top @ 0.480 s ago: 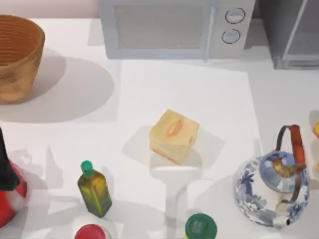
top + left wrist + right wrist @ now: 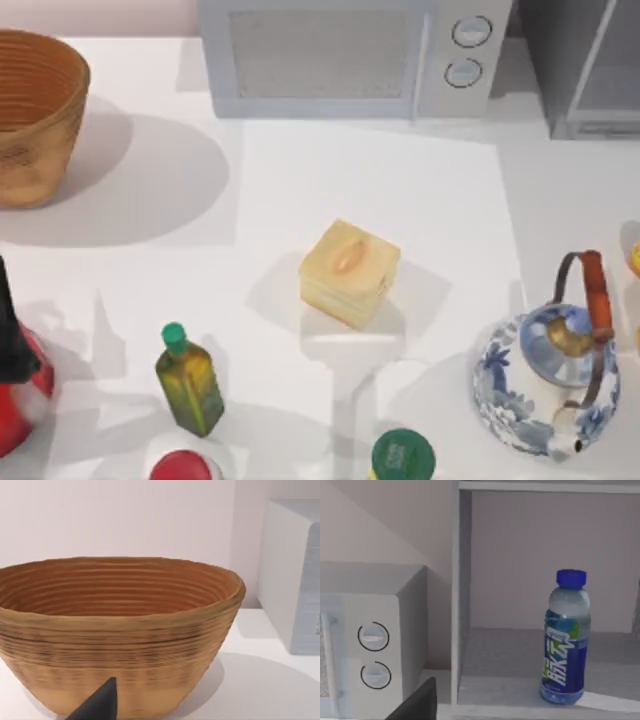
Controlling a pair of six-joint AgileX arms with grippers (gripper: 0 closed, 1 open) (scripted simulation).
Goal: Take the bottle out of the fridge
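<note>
Bottle (image 2: 566,639): upright inside the fridge (image 2: 465,605), lower right of the right wrist view, untouched.
Fridge door: open; interior unobstructed.
Change: nothing visibly moved since a moment ago.
Right gripper: faces the fridge; finger state cannot be told.
Left arm: parked near the basket (image 2: 117,630).
Meaning: reach not begun.

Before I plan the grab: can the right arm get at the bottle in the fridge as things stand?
Probably yes. In the right wrist view the bottle stands upright on the fridge shelf near its front edge, with nothing between it and the camera and the opening facing the arm.
</note>
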